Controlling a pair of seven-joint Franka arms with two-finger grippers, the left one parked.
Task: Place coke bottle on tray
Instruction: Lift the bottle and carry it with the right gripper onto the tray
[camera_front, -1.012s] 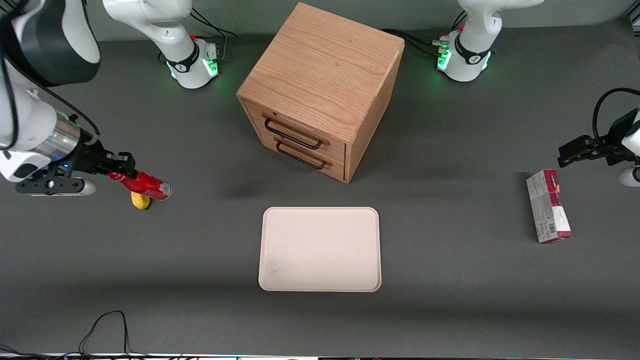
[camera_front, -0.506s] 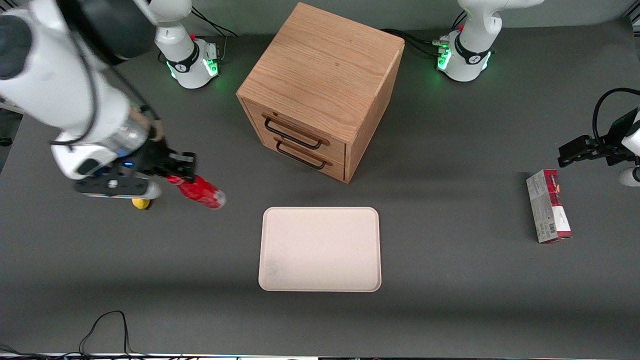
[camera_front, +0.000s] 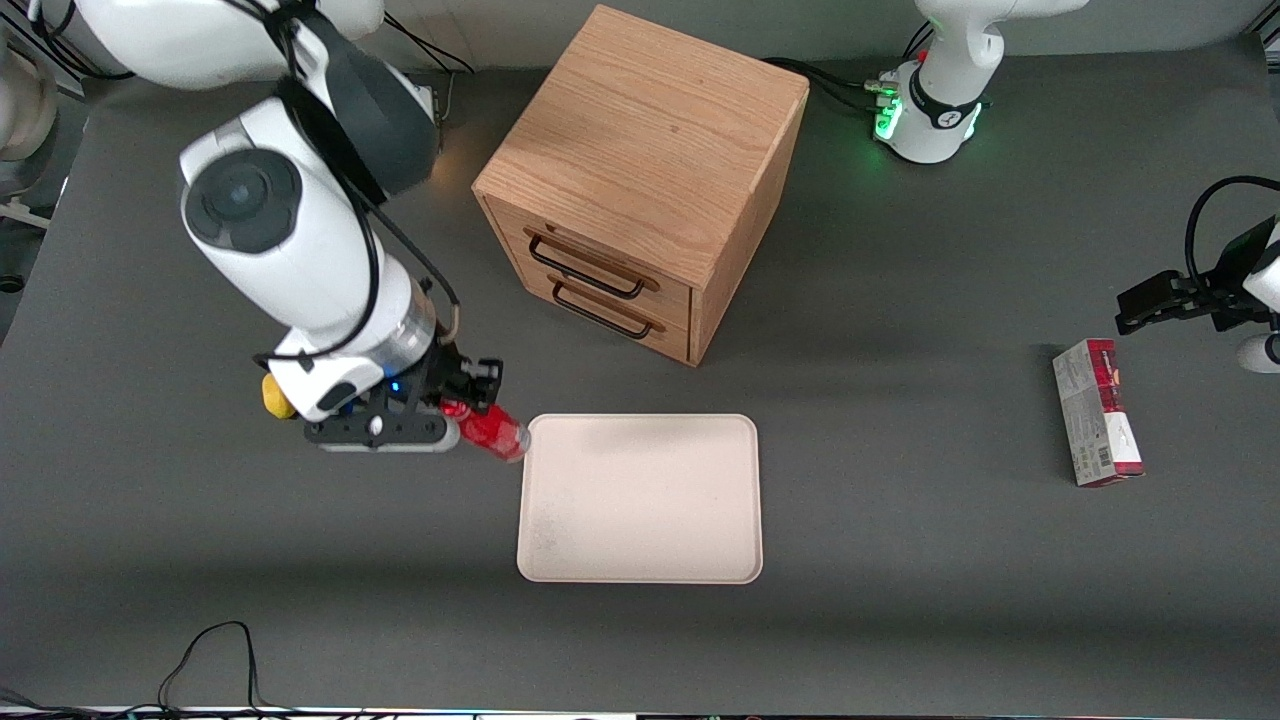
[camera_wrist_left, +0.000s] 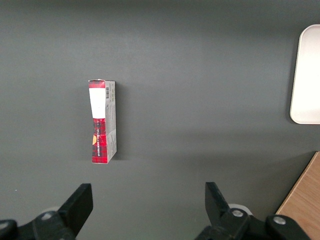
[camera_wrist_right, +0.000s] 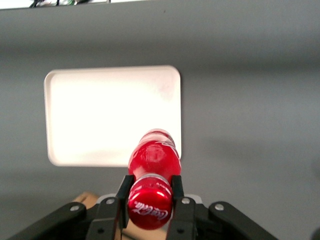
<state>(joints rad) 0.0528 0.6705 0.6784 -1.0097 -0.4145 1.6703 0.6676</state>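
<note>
Nearest the front camera lies the tray (camera_front: 640, 498), flat on the desk (camera_front: 900, 620) with nothing on it. At its corner toward the working arm's end hangs the coke bottle (camera_front: 492, 430), lifted off the desk and tilted, its base just reaching that corner's rim. The hand (camera_front: 468, 392) is clamped on the bottle at the neck, just under the cap; the wrist view shows a finger (camera_wrist_right: 124, 192) pressed to each side of the cap end, the body hanging free below over the tray's edge.

The bottle looks small, light and rigid, its plastic smooth and likely slippery. Held by the narrow neck, it may swing or pivot, so a grip on the wider body would probably be steadier.

A yellow lump (camera_front: 272, 396) sits just beside the arm, and farther off stands a wooden drawer cabinet (camera_front: 640, 180)
</note>
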